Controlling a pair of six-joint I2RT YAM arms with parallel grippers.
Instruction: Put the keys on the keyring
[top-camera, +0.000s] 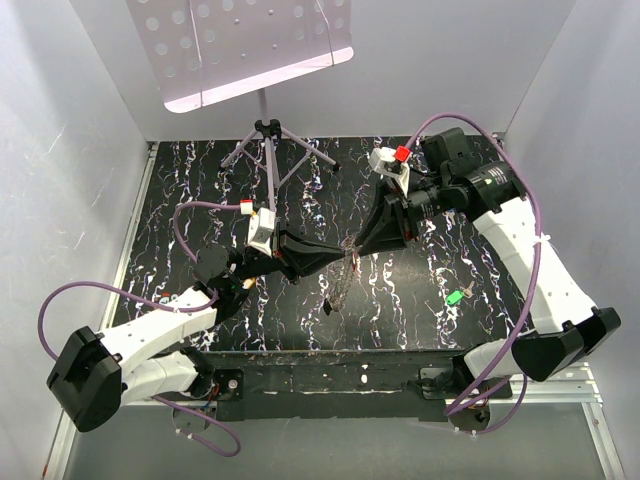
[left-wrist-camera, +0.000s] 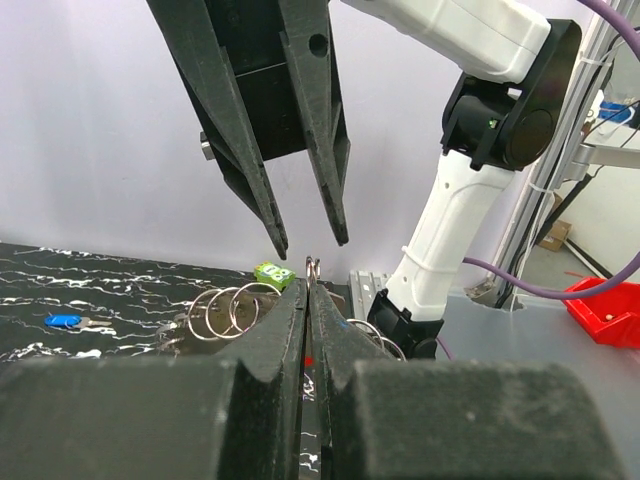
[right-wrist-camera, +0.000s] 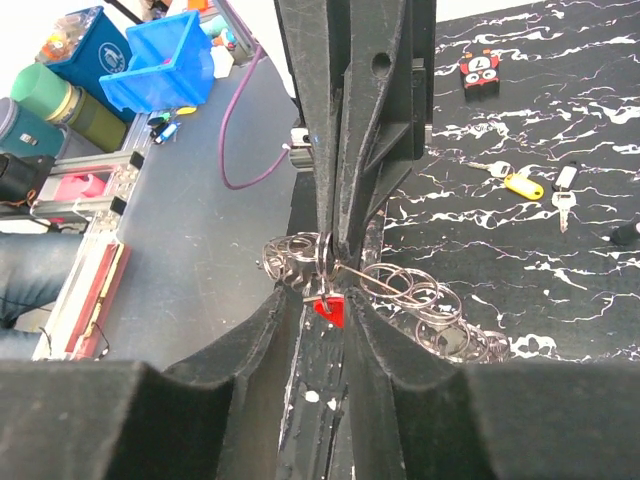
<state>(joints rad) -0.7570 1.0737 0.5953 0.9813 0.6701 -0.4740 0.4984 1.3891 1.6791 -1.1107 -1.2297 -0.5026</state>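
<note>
My left gripper (left-wrist-camera: 308, 287) is shut on a thin silver keyring (left-wrist-camera: 313, 266), held edge-on above the table's middle. A chain of further rings (right-wrist-camera: 420, 295) hangs off both sides of it. A red-headed key (right-wrist-camera: 330, 309) dangles just under the held ring (right-wrist-camera: 323, 256), seemingly threaded on it. My right gripper (right-wrist-camera: 322, 285) faces the left one tip to tip, its jaws apart on either side of that ring and key, gripping nothing. In the top view the two grippers (top-camera: 340, 255) (top-camera: 361, 245) meet mid-table. A green-headed key (top-camera: 455, 296) lies at the right, a blue one (left-wrist-camera: 62, 321) further off.
Loose keys lie on the marbled tabletop, among them a yellow-headed one (right-wrist-camera: 522, 185) and a silver one (right-wrist-camera: 561, 200), near a small red block (right-wrist-camera: 480, 70). A tripod stand (top-camera: 265, 140) with a white perforated board stands at the back. Blue bins (right-wrist-camera: 165, 60) sit off the table.
</note>
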